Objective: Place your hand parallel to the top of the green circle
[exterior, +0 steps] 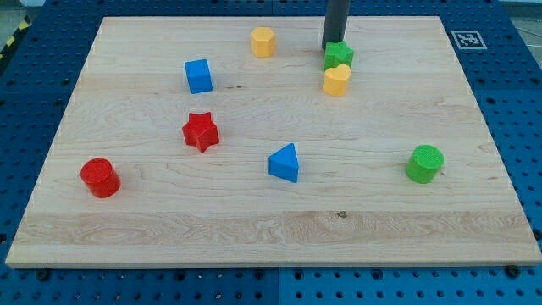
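The green circle (424, 163), a short green cylinder, stands on the wooden board (254, 229) at the view's right, below the middle. My tip (329, 45) is near the view's top, at the upper left edge of a green star (339, 56). It is far up and to the left of the green circle. A yellow heart (336, 80) sits just below the green star, touching it.
A yellow hexagon (263, 41) lies at the top centre. A blue cube (198, 75) and a red star (201, 131) lie left of centre. A red cylinder (100, 177) is at the lower left. A blue triangle (285, 163) is near the centre.
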`<action>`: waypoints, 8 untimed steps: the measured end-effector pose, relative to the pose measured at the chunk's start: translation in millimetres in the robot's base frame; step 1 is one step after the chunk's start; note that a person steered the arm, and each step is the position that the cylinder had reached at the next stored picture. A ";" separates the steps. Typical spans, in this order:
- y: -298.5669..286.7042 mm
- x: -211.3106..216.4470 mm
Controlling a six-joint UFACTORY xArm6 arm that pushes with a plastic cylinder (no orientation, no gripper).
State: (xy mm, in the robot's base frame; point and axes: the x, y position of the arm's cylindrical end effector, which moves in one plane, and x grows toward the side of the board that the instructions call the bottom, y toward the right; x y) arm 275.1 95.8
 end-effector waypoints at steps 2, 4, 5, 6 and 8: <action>0.4 17.9; -22.6 4.7; -30.3 -20.3; -30.3 -20.7; -53.4 -23.1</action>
State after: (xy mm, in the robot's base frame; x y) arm 252.0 42.4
